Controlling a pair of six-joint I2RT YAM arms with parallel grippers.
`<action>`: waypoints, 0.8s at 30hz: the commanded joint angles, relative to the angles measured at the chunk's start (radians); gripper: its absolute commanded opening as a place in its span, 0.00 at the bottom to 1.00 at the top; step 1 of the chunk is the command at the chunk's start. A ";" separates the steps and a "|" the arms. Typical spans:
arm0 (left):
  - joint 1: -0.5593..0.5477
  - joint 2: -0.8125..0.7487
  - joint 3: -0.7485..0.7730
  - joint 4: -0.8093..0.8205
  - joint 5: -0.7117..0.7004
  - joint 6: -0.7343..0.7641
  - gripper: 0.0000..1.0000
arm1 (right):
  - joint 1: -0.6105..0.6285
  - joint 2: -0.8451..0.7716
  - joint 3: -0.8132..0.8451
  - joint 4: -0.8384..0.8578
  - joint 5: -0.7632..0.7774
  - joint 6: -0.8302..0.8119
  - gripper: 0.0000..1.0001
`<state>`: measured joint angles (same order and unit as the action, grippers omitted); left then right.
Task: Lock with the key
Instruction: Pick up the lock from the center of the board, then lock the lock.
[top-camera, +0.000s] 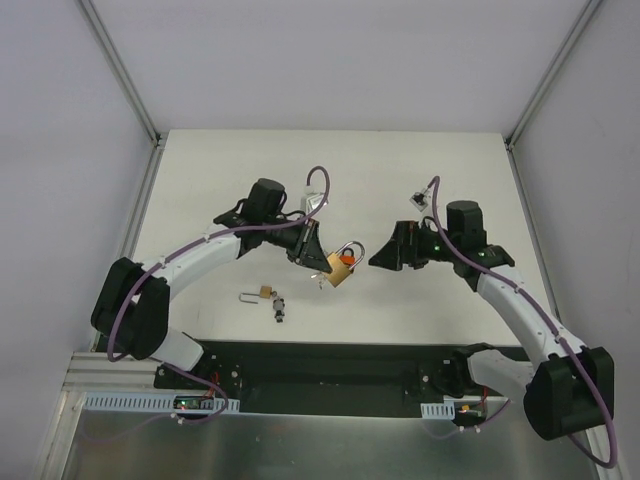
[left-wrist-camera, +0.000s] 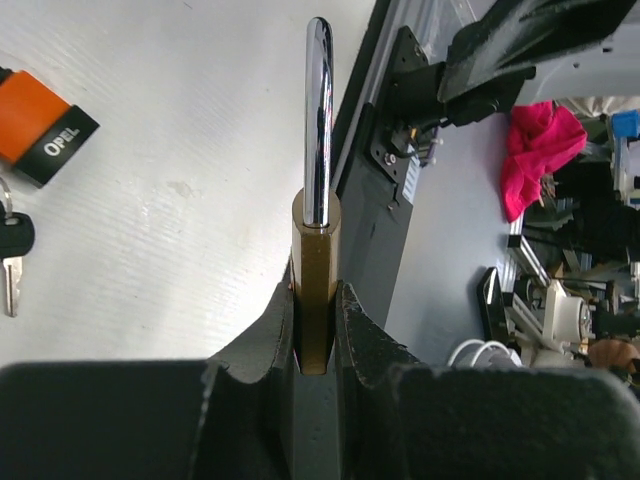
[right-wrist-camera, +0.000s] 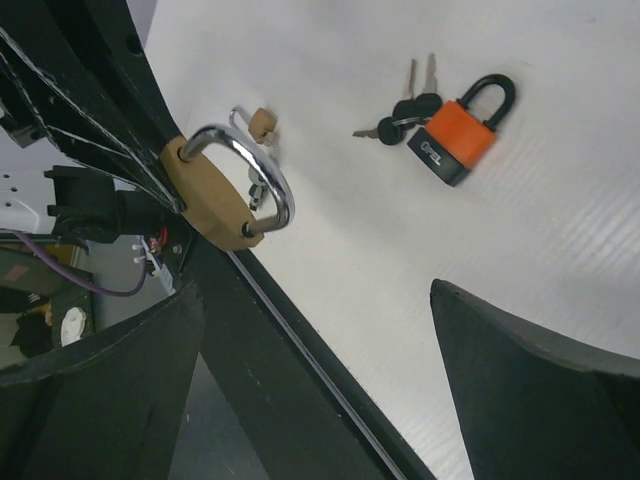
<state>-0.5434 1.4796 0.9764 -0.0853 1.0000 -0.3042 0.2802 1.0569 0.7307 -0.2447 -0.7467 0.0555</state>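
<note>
I'm pinching the brass padlock in my left claw, fingers clamped flat on its two broad faces. I'm holding it up off the desk with the steel shackle pointing away from my wrist, towards my other arm. From here I can tell that shackle is seated, and the keyhole end is buried down between my fingers, out of sight in every view. My right claw is hanging just beside the lock, spread wide and carrying nothing at all. So I'm reading this as the presenting step: the lock is offered and no key is in hand yet. Keys are lying on the desk below: a bunch ringed beside an orange padlock, and a dark-headed one next to a small brass lock nearer my bases. Which key fits my padlock I cannot say. As I see it, the next move is calling for my right claw to close on the lock.
</note>
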 joint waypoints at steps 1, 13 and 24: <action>-0.009 -0.076 0.002 -0.014 0.123 0.073 0.00 | 0.023 0.063 0.073 0.101 -0.138 0.001 0.97; -0.070 -0.070 0.024 -0.033 0.130 0.109 0.00 | 0.151 0.155 0.139 0.081 -0.220 -0.036 0.56; -0.072 -0.070 0.039 -0.034 0.135 0.125 0.00 | 0.183 0.207 0.150 0.104 -0.281 -0.039 0.35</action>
<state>-0.6094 1.4548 0.9676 -0.1703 1.0687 -0.2100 0.4397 1.2518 0.8322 -0.1787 -0.9455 0.0353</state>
